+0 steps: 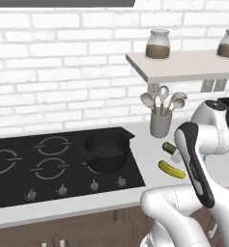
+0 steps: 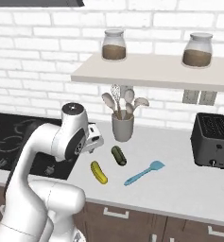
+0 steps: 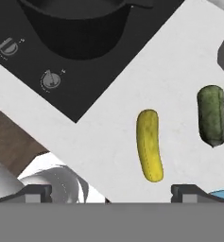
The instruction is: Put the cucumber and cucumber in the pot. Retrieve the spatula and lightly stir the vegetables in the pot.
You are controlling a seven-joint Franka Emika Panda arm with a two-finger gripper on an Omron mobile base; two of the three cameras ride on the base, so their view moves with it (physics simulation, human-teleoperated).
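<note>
The black pot (image 1: 106, 152) stands on the stove's right front burner, and its lower wall shows at the top of the hand view (image 3: 80, 23). On the white counter to its right lie the yellow-green cucumber (image 2: 99, 172) (image 3: 149, 144) and the darker green cucumber (image 2: 118, 155) (image 3: 211, 115), apart from each other. The light-blue spatula (image 2: 144, 173) lies flat further right. My gripper (image 2: 95, 142) (image 3: 112, 191) hangs above the counter between stove edge and cucumbers, open, with nothing between its fingers. In the left base view my arm hides part of the dark cucumber (image 1: 168, 146).
A grey holder (image 2: 122, 126) with metal spoons and ladles stands behind the cucumbers. A black toaster (image 2: 211, 140) sits at the right. A shelf (image 2: 146, 71) with two jars overhangs the counter. Stove knobs (image 3: 51, 79) line the cooktop's front edge.
</note>
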